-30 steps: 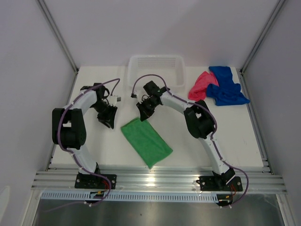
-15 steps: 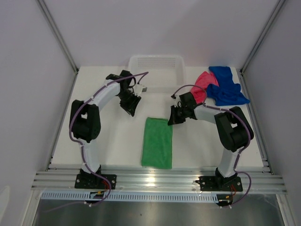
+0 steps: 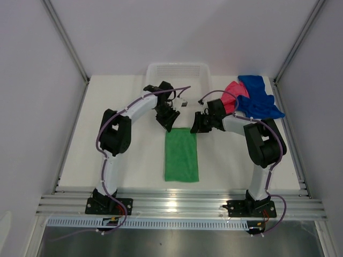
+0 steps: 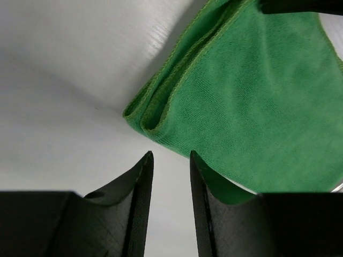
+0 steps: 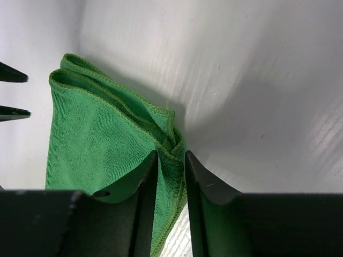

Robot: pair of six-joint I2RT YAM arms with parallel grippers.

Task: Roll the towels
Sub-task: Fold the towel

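Observation:
The green towel lies folded flat, a long rectangle in the middle of the table. My left gripper is at its far left corner, open, with only bare table between its fingers; the corner lies just ahead. My right gripper is at the far right corner, its jaws a little apart with the bunched corner between the fingertips. The pink-red towel and the blue towel lie crumpled at the back right.
A white slotted basket stands at the table's back edge, just behind both grippers. Grey walls close in the table's left and right sides. A metal rail runs along the near edge by the arm bases.
The green towel went from lying diagonal to lying straight, drawn by my right gripper. My left arm swung right to the towel's far left corner. The right jaws have parted.

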